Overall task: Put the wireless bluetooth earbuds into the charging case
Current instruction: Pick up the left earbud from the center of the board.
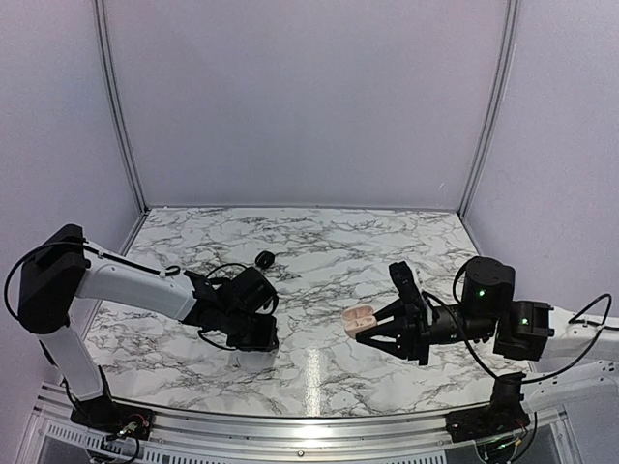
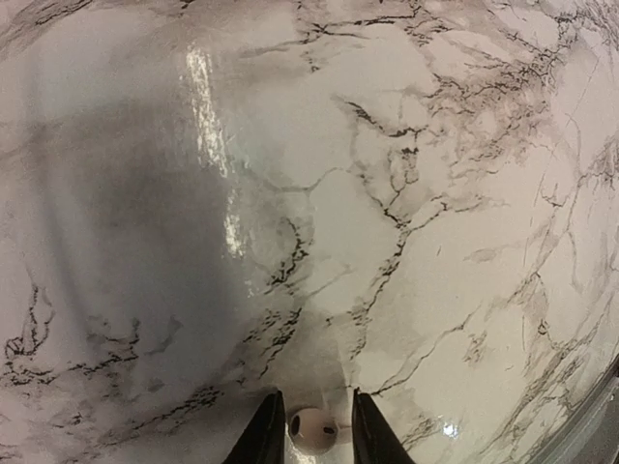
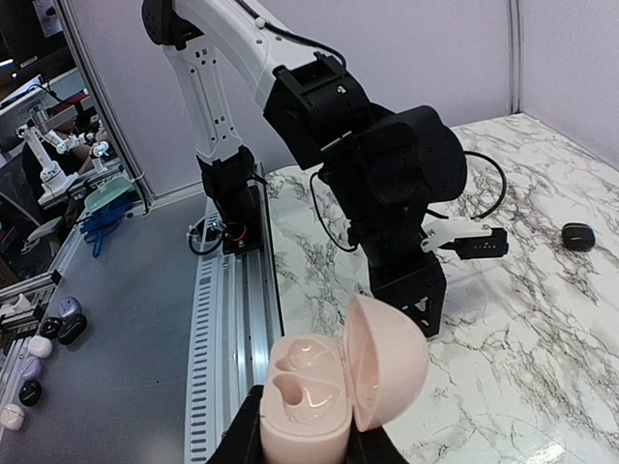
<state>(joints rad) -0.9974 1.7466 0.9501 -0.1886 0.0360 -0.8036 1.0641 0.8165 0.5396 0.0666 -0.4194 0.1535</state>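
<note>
Charging case [image 3: 305, 416], lid open, sits clenched in right jaws; earbud [image 2: 312, 428] between left jaws, grip unclear, may slip if loosely held.

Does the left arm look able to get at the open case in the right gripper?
Likely yes: only bare table lies between the left gripper, with an earbud between its open jaws, and the charging case, held open by the right gripper.
</note>
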